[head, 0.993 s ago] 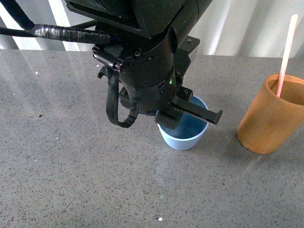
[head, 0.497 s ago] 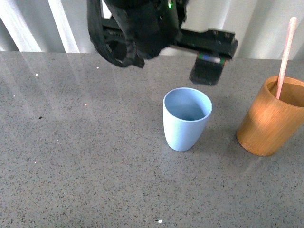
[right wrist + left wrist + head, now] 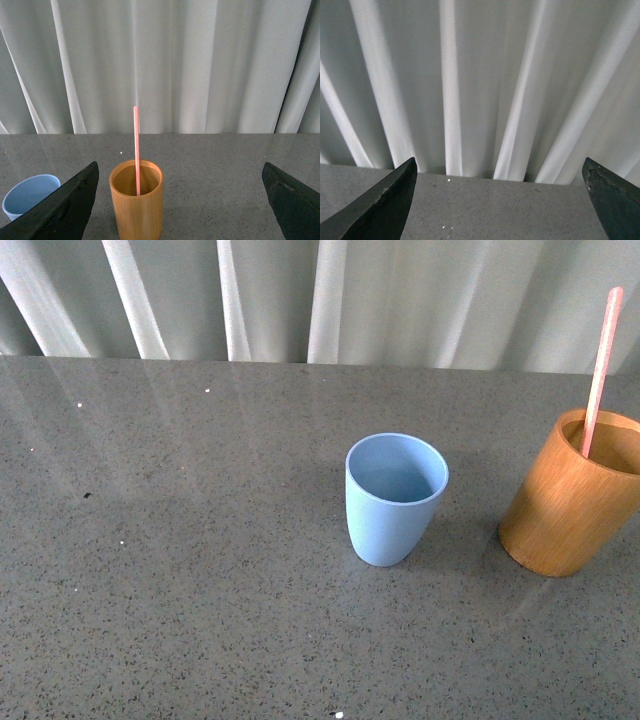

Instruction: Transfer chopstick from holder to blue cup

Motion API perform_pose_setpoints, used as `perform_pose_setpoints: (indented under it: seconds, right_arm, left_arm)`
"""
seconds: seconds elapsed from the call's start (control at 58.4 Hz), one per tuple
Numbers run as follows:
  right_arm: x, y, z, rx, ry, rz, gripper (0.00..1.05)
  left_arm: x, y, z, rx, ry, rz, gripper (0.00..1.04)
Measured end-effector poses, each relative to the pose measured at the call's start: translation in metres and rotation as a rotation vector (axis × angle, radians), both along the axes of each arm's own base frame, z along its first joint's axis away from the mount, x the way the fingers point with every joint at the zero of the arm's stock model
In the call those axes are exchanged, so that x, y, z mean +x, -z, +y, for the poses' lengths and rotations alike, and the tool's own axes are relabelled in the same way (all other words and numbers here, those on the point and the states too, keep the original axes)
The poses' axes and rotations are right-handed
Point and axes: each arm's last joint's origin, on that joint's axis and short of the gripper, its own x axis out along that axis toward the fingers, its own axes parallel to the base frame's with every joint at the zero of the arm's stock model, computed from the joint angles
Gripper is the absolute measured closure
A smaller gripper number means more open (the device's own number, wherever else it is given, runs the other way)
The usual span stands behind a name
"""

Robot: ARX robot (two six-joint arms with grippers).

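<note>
Standing near-upright in holder [image 3: 565,515], chopstick [image 3: 602,360] pointing upward

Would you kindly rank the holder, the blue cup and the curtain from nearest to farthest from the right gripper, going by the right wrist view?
1. The holder, straight ahead of the open right gripper, with the chopstick standing in it.
2. The blue cup, off to the robot's left of the holder.
3. The curtain, at the very back.

We see the holder [image 3: 565,505] cut off at three o'clock; its wall hides the chopstick [image 3: 600,360] below the rim.
</note>
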Motion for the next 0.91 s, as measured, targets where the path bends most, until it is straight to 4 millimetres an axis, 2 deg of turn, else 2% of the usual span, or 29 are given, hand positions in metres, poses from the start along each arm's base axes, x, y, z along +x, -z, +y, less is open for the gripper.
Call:
perform_pose_setpoints:
  seconds: [0.12,0.154,0.308,0.411,0.634,0.908]
  right_arm:
    - [0.000,0.000,0.000,0.000,-0.001,0.000,0.10]
    - [0.000,0.000,0.000,0.000,-0.001,0.000,0.10]
    - [0.000,0.000,0.000,0.002,0.000,0.000,0.10]
    - [0.000,0.000,0.000,0.002,-0.001,0.000,0.10]
    - [0.000,0.000,0.000,0.002,0.000,0.000,0.10]
    - [0.000,0.000,0.000,0.002,0.000,0.000,0.10]
  left_arm:
    - [0.000,0.009,0.000,0.011,0.013,0.025,0.07]
    - [0.000,0.012,0.001,0.019,0.028,0.025,0.11]
    - [-0.020,0.030,0.016,0.024,0.058,0.006,0.36]
    - [-0.043,0.051,0.035,0.028,0.042,0.008,0.63]
    - [-0.069,0.073,0.049,0.029,0.052,0.015,1.01]
    - [-0.096,0.092,0.062,0.031,0.048,0.011,1.01]
